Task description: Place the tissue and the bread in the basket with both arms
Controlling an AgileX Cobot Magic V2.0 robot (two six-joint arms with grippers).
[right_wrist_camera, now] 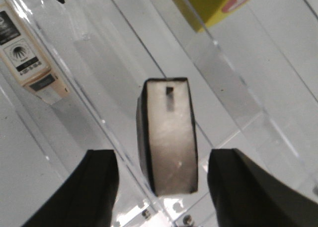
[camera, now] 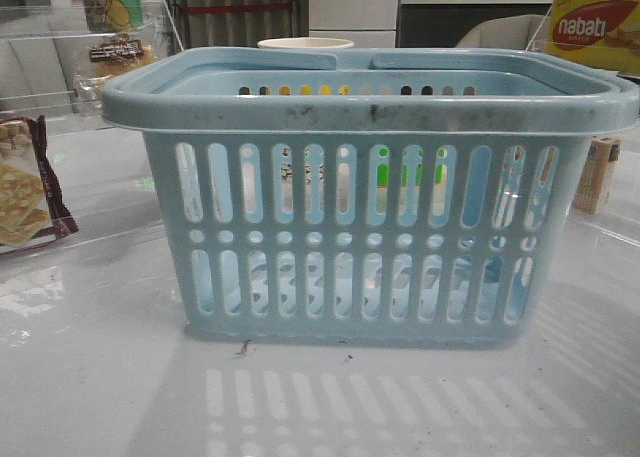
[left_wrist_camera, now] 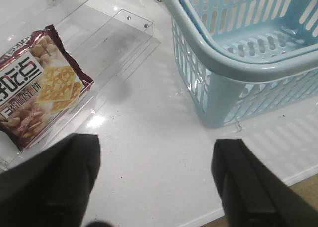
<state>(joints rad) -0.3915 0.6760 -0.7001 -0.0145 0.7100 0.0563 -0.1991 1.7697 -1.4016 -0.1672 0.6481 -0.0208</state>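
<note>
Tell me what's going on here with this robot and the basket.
Nothing is picked up yet. The basket sits mid-table and looks empty. The right tool hangs open over the tissue, fingers either side but not touching. The left tool is open over bare table between a cracker pack and the basket.

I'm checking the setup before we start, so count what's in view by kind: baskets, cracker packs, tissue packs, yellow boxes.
basket: 1
cracker pack: 1
tissue pack: 1
yellow box: 1
Total: 4
</note>
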